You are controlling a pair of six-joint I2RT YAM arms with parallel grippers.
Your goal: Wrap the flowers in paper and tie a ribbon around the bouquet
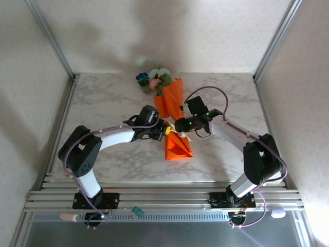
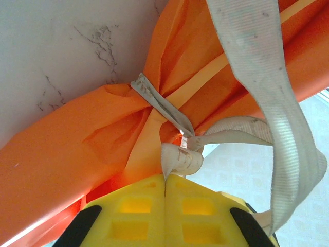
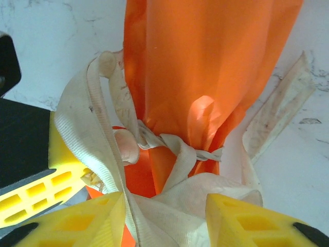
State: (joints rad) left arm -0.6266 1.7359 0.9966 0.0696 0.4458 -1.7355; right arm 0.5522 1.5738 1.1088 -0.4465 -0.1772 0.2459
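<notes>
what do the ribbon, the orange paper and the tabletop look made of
The ribbon: woven fabric, matte cream, slightly see-through; fine weave grain shows. The paper: thin matte orange sheet, probably paper; it holds sharp creases and light glows through. The table: smooth, white with grey veins; real marble or printed laminate, cannot tell.

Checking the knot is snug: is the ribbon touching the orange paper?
Touching. The left wrist view shows the ribbon cinched around the gathered paper, pressing creases into it.

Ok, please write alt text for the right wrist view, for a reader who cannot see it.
A cream ribbon cinches the pinched waist of the orange paper on a marble table. The right gripper, open, hangs over loose ribbon loops.
</notes>
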